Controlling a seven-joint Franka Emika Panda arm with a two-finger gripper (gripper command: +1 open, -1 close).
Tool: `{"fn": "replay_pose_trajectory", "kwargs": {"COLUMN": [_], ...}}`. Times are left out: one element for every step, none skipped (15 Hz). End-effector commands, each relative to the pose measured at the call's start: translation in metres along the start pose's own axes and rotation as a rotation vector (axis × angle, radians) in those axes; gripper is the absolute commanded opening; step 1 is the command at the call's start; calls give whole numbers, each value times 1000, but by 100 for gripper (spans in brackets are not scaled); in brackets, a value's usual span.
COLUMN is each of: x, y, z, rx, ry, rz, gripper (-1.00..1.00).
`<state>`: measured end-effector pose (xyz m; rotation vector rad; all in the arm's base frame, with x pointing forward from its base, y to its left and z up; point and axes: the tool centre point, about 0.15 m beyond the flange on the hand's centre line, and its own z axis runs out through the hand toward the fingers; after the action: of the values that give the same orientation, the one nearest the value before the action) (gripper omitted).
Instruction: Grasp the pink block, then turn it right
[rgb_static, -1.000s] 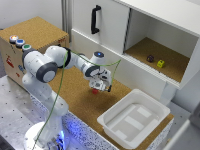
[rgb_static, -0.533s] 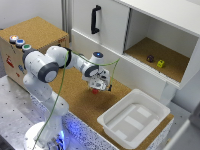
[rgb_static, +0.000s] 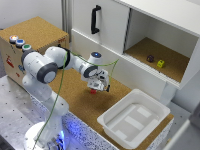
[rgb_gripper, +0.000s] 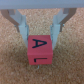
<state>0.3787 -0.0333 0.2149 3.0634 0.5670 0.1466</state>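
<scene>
One pink block (rgb_gripper: 40, 50) between fingers (rgb_gripper: 22, 26) (cork below)

Arms: one, my own (rgb_static: 47, 67)
Grippers: one (rgb_static: 98, 82), with two fingers (rgb_gripper: 21, 26)
Pink blocks: one (rgb_gripper: 41, 49), with black letters on it
Dark maroon blocks: one (rgb_static: 150, 58)
Yellow-green blocks: one (rgb_static: 160, 63)
White trays: one (rgb_static: 131, 120)
Cork-covered boxes: one (rgb_static: 30, 37)
Round buttons on that box: three (rgb_static: 19, 43)
Black cabinet handles: one (rgb_static: 94, 19)
Open cabinet compartments: one (rgb_static: 165, 50)
</scene>
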Motion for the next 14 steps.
{"fn": "replay_pose_trajectory", "kwargs": {"x": [-6, -4, -3, -1, 0, -1, -3, -6, -9, -10, -11, -12, -13, -16], "y": [1, 0, 1, 3, 4, 7, 9, 11, 14, 17, 21, 23, 24, 23], "z": [-20, -19, -18, -17, -17, -17, -17, -19, -23, -28, -31, -35, -41, -44], "rx": [-117, -129, -112, -88, -78, -66, -71, -60, -62, -35, 5, 74, 65, 47], "ry": [63, 49, 30, 12, 2, -16, -21, -1, 23, 46, 46, 62, 84, 96], "rz": [169, 244, 326, 439, 561, 716, 856, 1001, 1124, 1278, 1405, 1501, 1572, 1658], "gripper": [-100, -100, -100, -100, -100, -100, -100, -100, -100, -100, -100, -100, -100, -100]}}
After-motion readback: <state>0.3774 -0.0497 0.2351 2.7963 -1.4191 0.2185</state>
